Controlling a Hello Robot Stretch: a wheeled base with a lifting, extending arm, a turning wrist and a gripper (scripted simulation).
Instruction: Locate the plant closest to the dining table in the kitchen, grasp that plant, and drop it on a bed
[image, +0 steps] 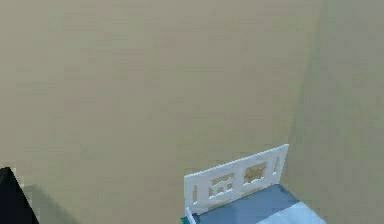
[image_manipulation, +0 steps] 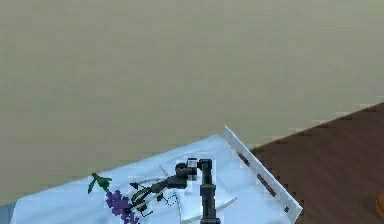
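Observation:
A plant with purple flowers (image_manipulation: 121, 203) and green leaves (image_manipulation: 98, 182) is at the bed's (image_manipulation: 60, 198) near left part in the arm side view. The dark arm (image_manipulation: 208, 198) rises from the bottom edge over the white bedcover. The gripper (image_manipulation: 142, 191) reaches left, and its thin fingers (image_manipulation: 150, 185) end right at the plant. With the bedcover behind it, I cannot tell whether the gripper holds the plant or the plant rests on the cover. In the forward view, the bed's pale blue-white cover (image: 270, 210) sits at the bottom right.
A white slatted bed end (image_manipulation: 258, 172) borders the bed on the arm side view's right, with dark wood floor (image_manipulation: 340, 160) beyond it. The bed's other white end (image: 237, 178) stands against the beige wall (image: 150, 80) in the forward view. A dark object (image: 12, 198) sits at that view's bottom left.

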